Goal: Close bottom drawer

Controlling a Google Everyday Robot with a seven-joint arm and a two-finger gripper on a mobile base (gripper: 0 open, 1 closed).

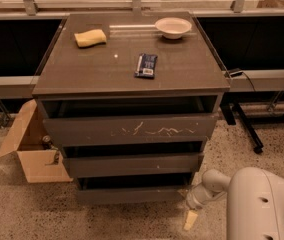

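The bottom drawer is the lowest of three in a dark grey-brown cabinet, with a plain flat front, pulled out a little with a dark gap above it. My gripper hangs at the end of the white arm, low by the floor, just right of the bottom drawer's right front corner. One pale fingertip points down at the floor.
The top drawer with pale scratches and the middle drawer also stand slightly open. On the cabinet top lie a yellow sponge, a white bowl and a dark packet. An open cardboard box stands left. A black stand leg is at right.
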